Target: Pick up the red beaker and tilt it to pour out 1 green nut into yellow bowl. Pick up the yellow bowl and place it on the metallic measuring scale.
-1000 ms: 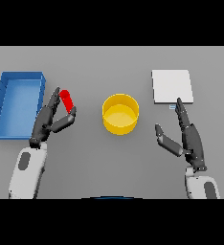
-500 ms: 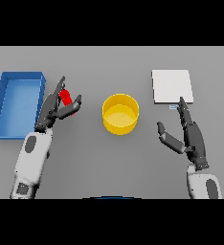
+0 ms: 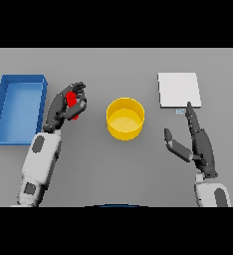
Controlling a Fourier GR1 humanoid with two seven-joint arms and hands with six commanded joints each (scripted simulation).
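Left of centre in the frame, the left hand (image 3: 67, 105) has its fingers curled round the red beaker (image 3: 72, 105), held between the blue tray (image 3: 4, 107) and the yellow bowl (image 3: 125, 118). At lower right the right hand (image 3: 198, 142) waits with fingers straight and spread, below the metallic measuring scale (image 3: 179, 89). Judging by the frame, the beaker is grasped, but pouring the nut and moving the bowl to the scale remain.

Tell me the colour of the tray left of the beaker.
Blue; the tray shows in the head view, the only view given.
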